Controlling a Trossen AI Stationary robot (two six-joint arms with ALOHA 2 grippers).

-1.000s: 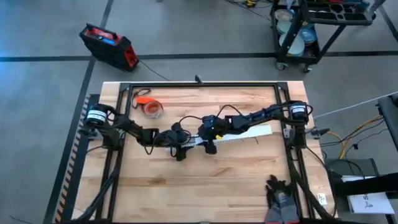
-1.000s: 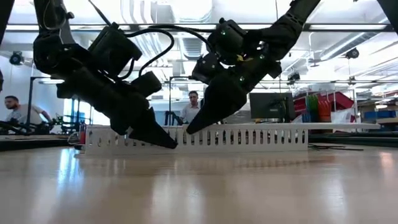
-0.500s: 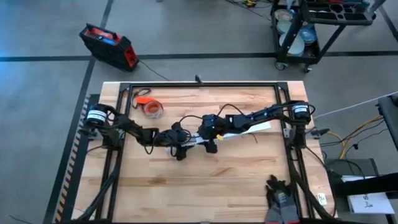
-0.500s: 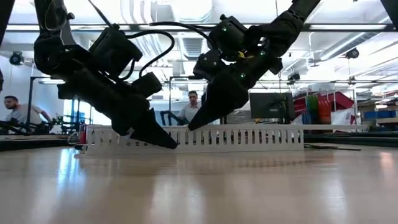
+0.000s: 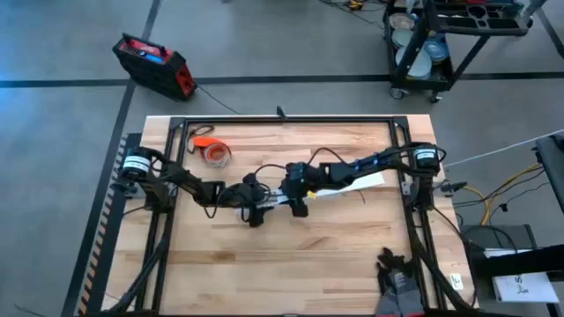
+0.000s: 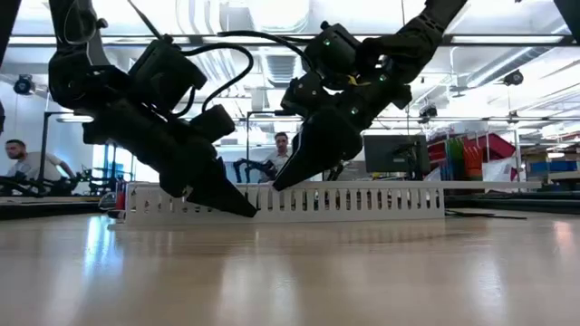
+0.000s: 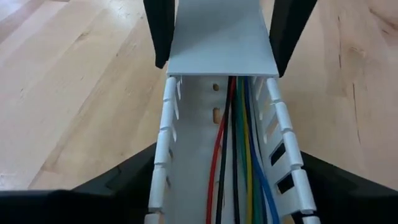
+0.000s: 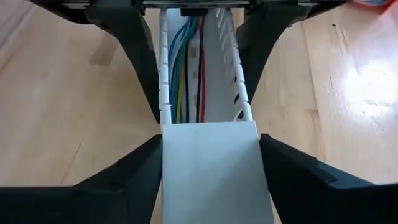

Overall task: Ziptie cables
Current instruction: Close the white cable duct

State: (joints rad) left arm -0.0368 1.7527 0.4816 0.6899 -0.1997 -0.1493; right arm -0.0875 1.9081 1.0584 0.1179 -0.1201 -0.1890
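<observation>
You are holding the white slotted channel (image 5: pixel 339 187) from both ends of a short stretch near the middle of the desk (image 5: pixel 291 255). Your left gripper (image 7: pixel 214 186) is straddling the open part, its fingers (image 7: pixel 124 180) spread and lying along the outer walls. Your right gripper (image 8: pixel 208 171) is doing the same over the flat cover (image 8: pixel 210 168) that is lying on top of the channel, fingers either side; whether they are pressing the cover I cannot tell. This two-sided hold seems meant to steady the channel while the cover goes along it.

The cables (image 7: pixel 239 162), red, dark, green, yellow and blue, are running lengthwise inside the channel and passing under the cover's edge. Thin black zipties are lying on the desk beside the channel.

You are working with little room between the two grippers, which are nearly nose to nose. The orange tape roll (image 5: pixel 214 153) is lying well apart toward the far left corner, and the near half of the desk is offering free space.
</observation>
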